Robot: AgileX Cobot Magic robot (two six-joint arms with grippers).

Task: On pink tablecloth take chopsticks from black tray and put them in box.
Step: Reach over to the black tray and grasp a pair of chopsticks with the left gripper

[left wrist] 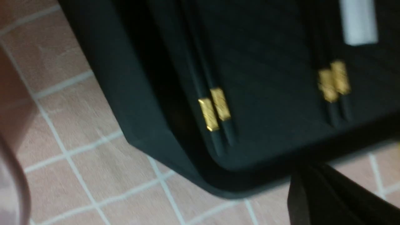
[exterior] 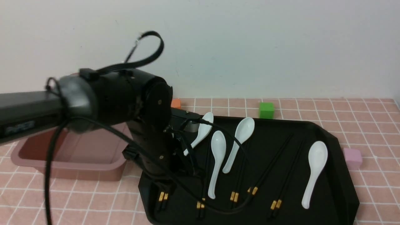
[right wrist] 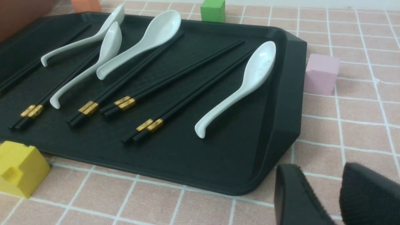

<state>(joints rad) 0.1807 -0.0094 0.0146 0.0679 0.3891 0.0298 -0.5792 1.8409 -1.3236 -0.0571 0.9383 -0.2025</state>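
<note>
1. One pink tablecloth (exterior: 375, 125) spreads under everything we see.
2. On it lies the black tray (exterior: 331, 193), with the box (exterior: 78, 170) near its left end.
3. Our left arm (exterior: 143, 125) reaches over that end. The left gripper (exterior: 159, 175) is under the wrist, nearly shut.
4. Our right gripper (right wrist: 322, 175) hangs over the cloth off a tray corner, fingers parted, empty.
5. Five pairs of chopsticks (exterior: 252, 190) lie in the tray among four white spoons (exterior: 314, 168).
6. A green cube (exterior: 266, 110) sits beyond the tray.
</note>
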